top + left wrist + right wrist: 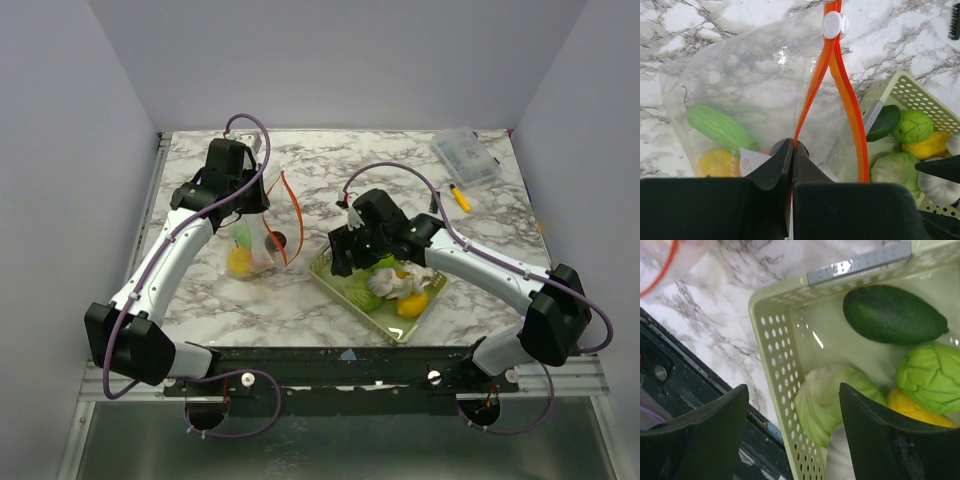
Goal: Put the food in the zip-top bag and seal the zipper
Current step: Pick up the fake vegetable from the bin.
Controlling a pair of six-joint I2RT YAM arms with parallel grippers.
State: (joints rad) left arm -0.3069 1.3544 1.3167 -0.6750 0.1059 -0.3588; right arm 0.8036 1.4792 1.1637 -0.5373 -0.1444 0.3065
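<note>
The clear zip-top bag [755, 85] is held upright over the marble, its mouth gaping. My left gripper [791, 150] is shut on one side of the orange-red zipper [815, 85], near the white slider [832, 25]. A bumpy green vegetable [720, 127] and a yellow piece [715, 162] lie inside the bag [255, 245]. My right gripper [792, 390] stands open over the pale green basket [772, 340], holding nothing. Its fingers straddle the basket wall and a pale green cabbage [832, 400]. Also in the basket are a dark green piece [892, 315], a green cabbage [930, 375], a yellow piece [910, 407] and a white one [840, 460].
A rigid clear lidded box [466, 157] and a yellow marker [459, 197] lie at the back right. The basket [345, 297] sits close to the table's dark front rail [685, 390], right of the bag.
</note>
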